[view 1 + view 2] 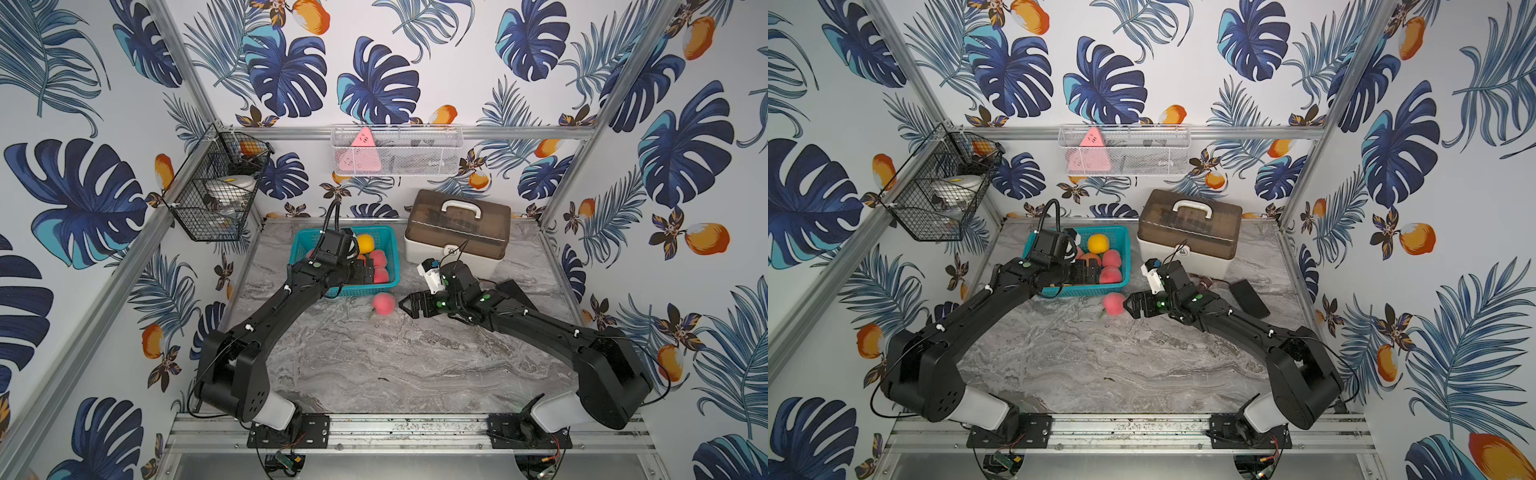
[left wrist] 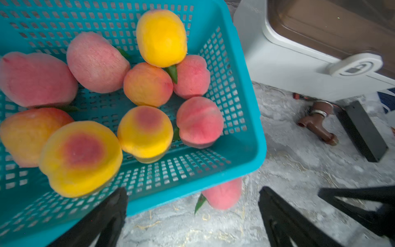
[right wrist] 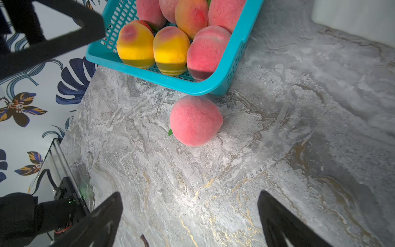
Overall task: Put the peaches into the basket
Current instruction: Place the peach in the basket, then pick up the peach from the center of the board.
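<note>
The teal basket (image 1: 365, 229) (image 1: 1113, 227) stands at the back left of the marble table and holds several pink and yellow-orange peaches (image 2: 147, 132) (image 3: 171, 49). One pink peach (image 1: 383, 304) (image 1: 1114, 304) (image 3: 195, 120) lies on the table just in front of the basket's right front corner. In the left wrist view this peach (image 2: 224, 194) peeks from under the basket rim (image 2: 171, 190). My left gripper (image 1: 372, 272) (image 2: 193, 192) hovers open and empty over the basket's front part. My right gripper (image 1: 409, 305) (image 3: 190, 195) is open and empty, close to the right of the loose peach.
A brown-lidded white storage box (image 1: 457, 232) stands right of the basket. A black flat object (image 1: 1250, 297) and a brown tap-like piece (image 2: 318, 124) lie near it. A black wire basket (image 1: 216, 187) and a white mesh basket (image 1: 395, 153) hang on the walls.
</note>
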Robot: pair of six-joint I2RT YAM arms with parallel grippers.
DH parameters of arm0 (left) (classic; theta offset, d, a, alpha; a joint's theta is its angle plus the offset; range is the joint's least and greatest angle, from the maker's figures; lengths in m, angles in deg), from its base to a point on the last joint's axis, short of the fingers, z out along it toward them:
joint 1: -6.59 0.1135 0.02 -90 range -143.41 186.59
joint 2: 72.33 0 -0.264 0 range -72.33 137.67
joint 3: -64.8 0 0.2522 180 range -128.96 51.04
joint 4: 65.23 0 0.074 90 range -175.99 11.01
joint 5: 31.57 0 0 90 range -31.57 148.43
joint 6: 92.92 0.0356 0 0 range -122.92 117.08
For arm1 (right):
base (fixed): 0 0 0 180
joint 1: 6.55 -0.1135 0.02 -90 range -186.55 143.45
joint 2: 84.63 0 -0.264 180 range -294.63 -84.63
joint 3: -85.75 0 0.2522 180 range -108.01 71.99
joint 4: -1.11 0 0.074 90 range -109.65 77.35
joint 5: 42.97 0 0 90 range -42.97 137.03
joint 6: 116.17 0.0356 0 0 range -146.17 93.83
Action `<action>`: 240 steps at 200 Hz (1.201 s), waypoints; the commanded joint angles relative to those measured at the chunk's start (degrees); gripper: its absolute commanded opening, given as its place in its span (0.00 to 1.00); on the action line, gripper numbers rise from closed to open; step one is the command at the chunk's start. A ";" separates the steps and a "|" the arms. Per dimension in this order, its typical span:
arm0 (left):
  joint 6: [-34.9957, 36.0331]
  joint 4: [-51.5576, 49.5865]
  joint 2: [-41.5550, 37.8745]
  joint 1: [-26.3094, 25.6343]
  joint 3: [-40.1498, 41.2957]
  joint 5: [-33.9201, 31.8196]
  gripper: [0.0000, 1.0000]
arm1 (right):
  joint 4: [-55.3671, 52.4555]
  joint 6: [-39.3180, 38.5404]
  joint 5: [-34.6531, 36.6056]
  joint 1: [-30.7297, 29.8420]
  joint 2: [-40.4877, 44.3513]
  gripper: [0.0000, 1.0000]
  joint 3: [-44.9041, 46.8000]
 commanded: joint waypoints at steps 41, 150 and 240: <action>0.38 -3.56 -9.58 -0.72 7.98 9.64 0.99 | 16.73 0.66 -1.38 -2.92 -1.91 1.00 6.05; 2.04 -5.53 -17.23 -0.83 15.52 7.27 0.99 | 33.04 3.50 0.24 -4.22 -14.15 1.00 8.51; 0.24 -2.69 -20.64 -0.65 15.73 6.88 0.98 | 37.19 4.70 2.30 -4.17 -19.73 1.00 5.87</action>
